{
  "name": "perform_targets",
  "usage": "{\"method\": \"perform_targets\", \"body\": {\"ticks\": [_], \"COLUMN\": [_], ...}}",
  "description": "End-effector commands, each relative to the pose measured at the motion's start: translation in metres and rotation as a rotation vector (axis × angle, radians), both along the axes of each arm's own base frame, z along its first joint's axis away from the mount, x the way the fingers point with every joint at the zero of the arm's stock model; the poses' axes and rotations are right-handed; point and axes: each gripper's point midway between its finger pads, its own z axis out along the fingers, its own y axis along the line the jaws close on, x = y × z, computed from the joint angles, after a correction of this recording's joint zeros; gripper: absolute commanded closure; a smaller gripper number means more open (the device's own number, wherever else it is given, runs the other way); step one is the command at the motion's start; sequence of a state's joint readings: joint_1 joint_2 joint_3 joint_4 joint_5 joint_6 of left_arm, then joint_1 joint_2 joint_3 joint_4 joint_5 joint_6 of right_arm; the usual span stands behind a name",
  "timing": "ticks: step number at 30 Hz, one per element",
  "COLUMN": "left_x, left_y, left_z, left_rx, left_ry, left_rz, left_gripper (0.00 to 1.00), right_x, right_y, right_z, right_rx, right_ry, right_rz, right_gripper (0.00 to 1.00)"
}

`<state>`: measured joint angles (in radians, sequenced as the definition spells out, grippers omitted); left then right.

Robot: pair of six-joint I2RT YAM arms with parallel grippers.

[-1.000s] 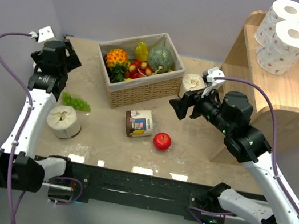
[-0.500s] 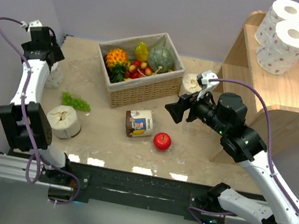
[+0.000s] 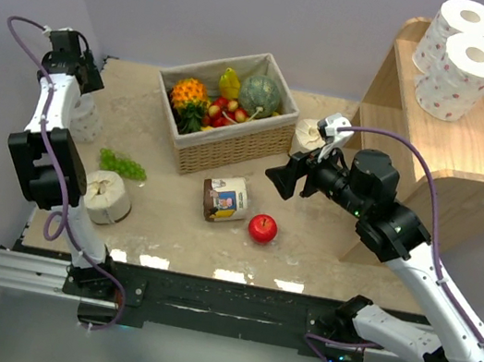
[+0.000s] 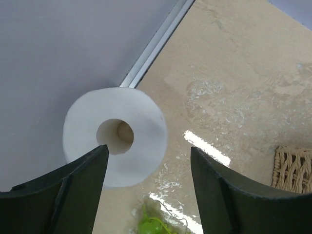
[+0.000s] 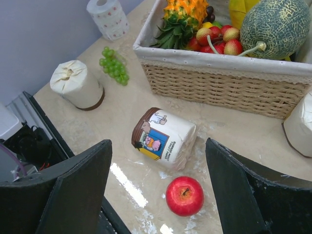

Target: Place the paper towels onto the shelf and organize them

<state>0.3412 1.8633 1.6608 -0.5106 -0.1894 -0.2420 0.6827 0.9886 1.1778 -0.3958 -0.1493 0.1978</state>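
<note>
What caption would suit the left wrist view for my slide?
Open left fingers hover over an upright paper towel roll standing beside the wall, green grapes nearby.

Pale lilac walls (image 3: 254, 5); glossy beige marble table (image 3: 317, 236).

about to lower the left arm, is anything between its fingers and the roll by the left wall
Nothing visible. In the left wrist view the roll stands on end under the open left gripper, its top uncovered between the fingers. The wall and the grapes are close beside it, not over it.
</note>
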Motion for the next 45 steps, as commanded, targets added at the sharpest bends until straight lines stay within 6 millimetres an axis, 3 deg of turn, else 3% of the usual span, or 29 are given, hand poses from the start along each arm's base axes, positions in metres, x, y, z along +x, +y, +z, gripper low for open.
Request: {"method": "perform_targets", "body": {"ticks": [1, 9, 15, 25, 29, 30, 33, 39, 45], "left_x": [0.004, 0.002, 0.014, 0.022, 0.023, 0.022, 0.019, 0.005, -0.01], "left_y": [0.006, 0.011, 0.012, 0.016, 0.014, 0.014, 0.014, 0.012, 0.0], "left_z": [0.004, -0.009, -0.024, -0.042, -0.049, -0.049, -0.046, -0.028, 0.031], "left_rx": [0.009, 0.028, 0.015, 0.018, 0.009, 0.009, 0.018, 0.03, 0.078], "left_ry": [-0.001, 0.025, 0.038, 0.068, 0.076, 0.078, 0.082, 0.072, -0.01], "left_rz": [-0.01, 0.005, -0.019, -0.026, -0.036, -0.034, -0.029, -0.006, 0.0], "left_gripper": [0.28, 0.31, 0.34, 0.34, 0.41, 0.47, 0.58, 0.7, 0.71], "right_x": [0.003, 0.006, 0.003, 0.0, 0.0, 0.0, 0.001, 0.005, 0.002], "right_y": [-0.001, 0.001, 0.001, 0.0, 0.001, 0.0, -0.001, -0.002, -0.01], "right_z": [0.009, 0.001, -0.003, 0.006, 0.003, 0.003, 0.004, 0.005, 0.014], "right_rx": [0.013, -0.005, -0.021, -0.009, -0.015, -0.016, -0.016, -0.029, -0.031], "right_ry": [-0.038, -0.029, -0.028, -0.05, -0.045, -0.047, -0.052, -0.047, -0.067], "right_rz": [-0.015, -0.011, 0.002, 0.011, 0.014, 0.012, 0.003, -0.011, -0.033], "right_gripper": [0.2, 0.19, 0.19, 0.19, 0.19, 0.19, 0.19, 0.19, 0.17]}}
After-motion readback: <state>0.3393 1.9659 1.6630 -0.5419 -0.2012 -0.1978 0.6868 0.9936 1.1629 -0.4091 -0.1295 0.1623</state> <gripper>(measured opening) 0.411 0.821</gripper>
